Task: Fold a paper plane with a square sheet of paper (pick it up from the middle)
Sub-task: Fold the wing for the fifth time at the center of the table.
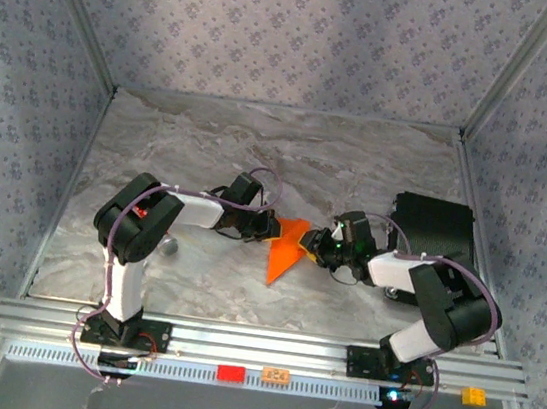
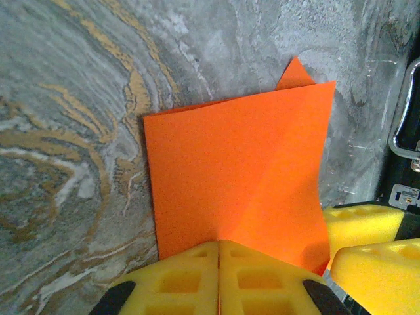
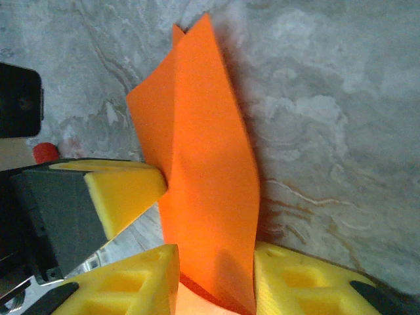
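Marble table (image 1: 211, 146): the left claw (image 2: 218, 279) pinches the square sheet of paper (image 2: 236, 177), the right claw is still part open around it.

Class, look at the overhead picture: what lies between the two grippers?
The orange sheet of paper, partly folded, lies between the left gripper and the right gripper, seen from the top camera.

The square sheet of paper (image 1: 286, 248) — bright orange, partly folded with a diagonal crease — stands between the left pincer (image 2: 218, 275) and right pincer (image 3: 213, 279), its pointed corner away from both.
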Robot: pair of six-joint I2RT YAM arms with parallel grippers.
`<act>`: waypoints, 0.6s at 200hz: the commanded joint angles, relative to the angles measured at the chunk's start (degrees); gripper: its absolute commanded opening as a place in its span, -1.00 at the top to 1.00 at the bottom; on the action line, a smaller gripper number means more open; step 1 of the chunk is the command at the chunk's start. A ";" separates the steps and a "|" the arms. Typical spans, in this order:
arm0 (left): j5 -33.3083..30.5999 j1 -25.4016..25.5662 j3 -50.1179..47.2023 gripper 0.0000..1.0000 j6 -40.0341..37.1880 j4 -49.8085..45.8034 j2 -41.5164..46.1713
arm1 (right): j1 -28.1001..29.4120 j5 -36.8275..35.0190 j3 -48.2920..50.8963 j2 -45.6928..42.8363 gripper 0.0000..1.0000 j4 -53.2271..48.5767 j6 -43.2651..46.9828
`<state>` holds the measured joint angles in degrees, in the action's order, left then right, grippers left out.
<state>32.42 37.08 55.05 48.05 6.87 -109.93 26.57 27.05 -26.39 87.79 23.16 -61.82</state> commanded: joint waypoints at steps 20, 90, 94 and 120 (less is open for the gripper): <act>-1.40 -0.37 -1.09 0.85 -0.33 -2.07 -0.81 | -1.59 4.97 -1.39 2.59 0.32 4.01 3.14; -1.40 -0.40 -1.00 0.85 -0.24 -1.95 -0.81 | -3.06 7.56 -1.78 2.73 0.32 4.07 7.00; -1.39 -0.43 -1.04 0.85 -0.20 -1.95 -0.81 | -3.10 7.74 -1.82 2.67 0.31 4.09 7.27; -1.26 -0.39 -0.96 0.85 -0.23 -2.00 -0.81 | -3.33 9.76 -2.71 3.33 0.31 3.94 9.52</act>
<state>32.58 37.01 55.05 48.07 6.90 -109.93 23.73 33.89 -27.03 90.21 26.65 -55.94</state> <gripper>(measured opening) 0.075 0.344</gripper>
